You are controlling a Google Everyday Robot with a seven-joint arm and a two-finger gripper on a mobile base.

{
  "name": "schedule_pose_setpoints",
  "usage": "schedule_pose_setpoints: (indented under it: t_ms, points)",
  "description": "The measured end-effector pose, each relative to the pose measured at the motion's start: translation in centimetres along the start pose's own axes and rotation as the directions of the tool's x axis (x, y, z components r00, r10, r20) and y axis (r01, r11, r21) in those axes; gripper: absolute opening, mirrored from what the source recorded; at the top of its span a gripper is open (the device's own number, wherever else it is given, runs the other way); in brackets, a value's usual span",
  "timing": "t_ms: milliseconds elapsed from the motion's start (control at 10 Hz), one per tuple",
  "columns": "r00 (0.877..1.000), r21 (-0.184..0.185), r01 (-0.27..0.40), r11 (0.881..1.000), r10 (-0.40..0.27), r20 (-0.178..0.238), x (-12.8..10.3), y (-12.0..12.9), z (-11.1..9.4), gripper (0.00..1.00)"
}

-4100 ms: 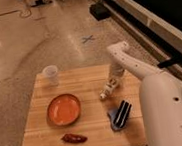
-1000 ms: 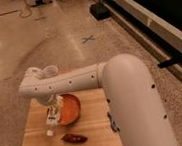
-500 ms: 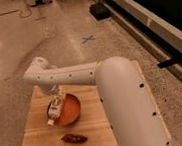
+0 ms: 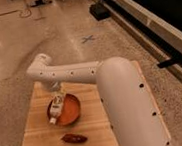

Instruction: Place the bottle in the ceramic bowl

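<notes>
The orange-red ceramic bowl (image 4: 71, 110) sits on the left half of the wooden table (image 4: 92, 130). My arm reaches across from the lower right, bends at its elbow (image 4: 41, 70) and comes down to the bowl's left side. My gripper (image 4: 57, 96) is shut on the small pale bottle (image 4: 56, 108). The bottle hangs tilted, with its white cap (image 4: 53, 121) pointing down-left over the bowl's left rim.
A dark reddish-brown elongated object (image 4: 74, 138) lies on the table in front of the bowl. My arm's large white body (image 4: 127, 108) covers the table's right half. Polished floor surrounds the table, with a dark wall base at the right.
My gripper has carried the bottle to the left, from the table's right side to over the bowl's left rim. The arm's elbow has swung left too.
</notes>
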Motion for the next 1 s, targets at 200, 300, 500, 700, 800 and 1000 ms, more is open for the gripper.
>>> schedule_pose_setpoints:
  t_ms: [200, 300, 500, 700, 800, 1000]
  points:
    - [1.0, 0.006, 0.002, 1.0, -0.002, -0.002, 0.63, -0.37, 0.34, 0.33]
    - [1.0, 0.004, 0.002, 1.0, -0.002, 0.001, 0.58, -0.22, 0.35, 0.45]
    - [1.0, 0.0, 0.004, 1.0, -0.004, 0.002, 0.53, -0.2, 0.28, 0.68]
    - [1.0, 0.004, 0.008, 1.0, -0.008, 0.008, 0.75, -0.11, 0.24, 0.74]
    - [1.0, 0.005, 0.011, 1.0, -0.011, 0.009, 0.74, -0.15, 0.25, 0.74]
    - [1.0, 0.008, 0.014, 1.0, -0.014, 0.011, 0.81, -0.22, 0.18, 0.74]
